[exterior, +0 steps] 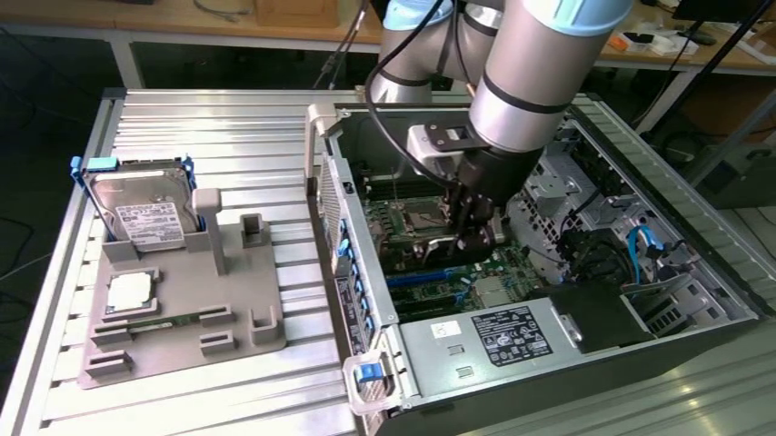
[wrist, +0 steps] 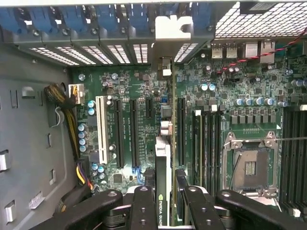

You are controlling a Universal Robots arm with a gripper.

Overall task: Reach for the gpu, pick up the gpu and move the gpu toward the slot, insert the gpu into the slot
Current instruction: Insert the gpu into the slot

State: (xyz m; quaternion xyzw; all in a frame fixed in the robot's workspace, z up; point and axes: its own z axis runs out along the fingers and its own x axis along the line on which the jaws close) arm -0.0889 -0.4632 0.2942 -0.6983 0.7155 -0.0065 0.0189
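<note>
Currently the jaws are clamped on the upper edge of the gpu (wrist: 162, 163), a thin dark circuit card with a grey metal end bracket. It is held edge-on, low inside the open grey tower case (exterior: 631, 372), at about three o'clock from the silver hard drive (exterior: 144, 216) in the exterior view. I cannot tell whether its contact edge has met the slot. My worry is alignment. Long black expansion slots (wrist: 134, 136) run close on either side and small teal-topped capacitors (wrist: 91, 111) stand on the green motherboard (wrist: 144, 81), so a slightly skewed card could come down beside its slot. I judge the bracket could also snag the slotted rear wall (wrist: 120, 52), and such a narrow edge grip may let the card tilt if pushed hard.
</note>
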